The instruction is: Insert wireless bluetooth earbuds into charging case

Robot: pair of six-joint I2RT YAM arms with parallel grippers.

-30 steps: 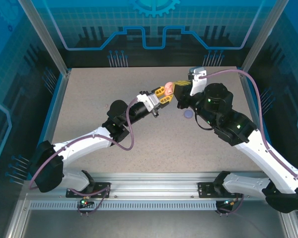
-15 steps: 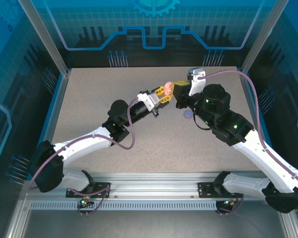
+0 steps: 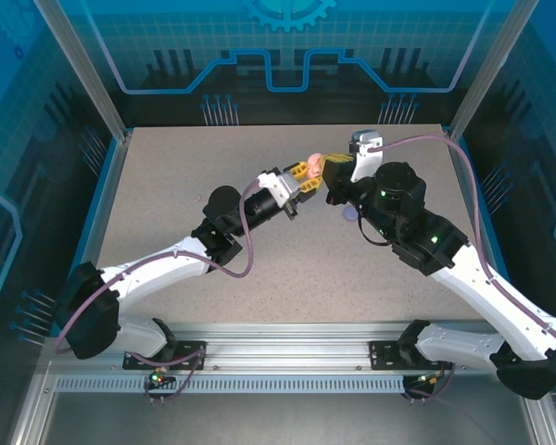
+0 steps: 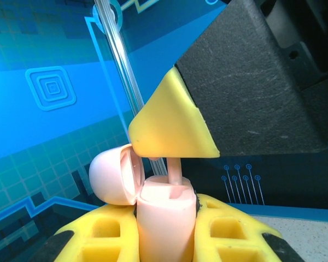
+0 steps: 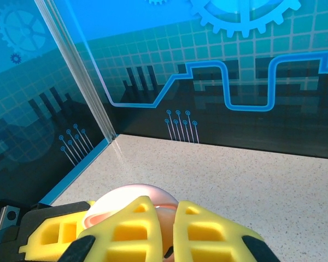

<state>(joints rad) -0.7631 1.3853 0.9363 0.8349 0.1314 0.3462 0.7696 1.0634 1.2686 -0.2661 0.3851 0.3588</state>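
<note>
1. Nearly home: a pale pink earbud (image 4: pixel 174 170) stands upright in the mouth of the pink charging case (image 4: pixel 164 210). A short length of its slim shaft shows above the rim, and the lid (image 4: pixel 106 177) is swung open to one side.
2. From above, the right gripper (image 5: pixel 168 218) appears to pinch the bud, its yellow fingers (image 5: pixel 208 232) drawn almost together.
3. The left gripper (image 4: pixel 165 240) is clenched on the case body and holds it upright, raised above the far half of the table (image 3: pixel 185 185).
4. By the look of it, the bud is partly in and not yet fully seated.
5. To finish well, the push should run straight down the line of the shaft while the left arm keeps the case still and level.
6. The pinch should open only once the bud sits in its socket, and the right fingers should stay clear of the open lid.
7. A purple disc (image 3: pixel 351 214) lies on the table near the right arm, well apart from the pink case.
</note>
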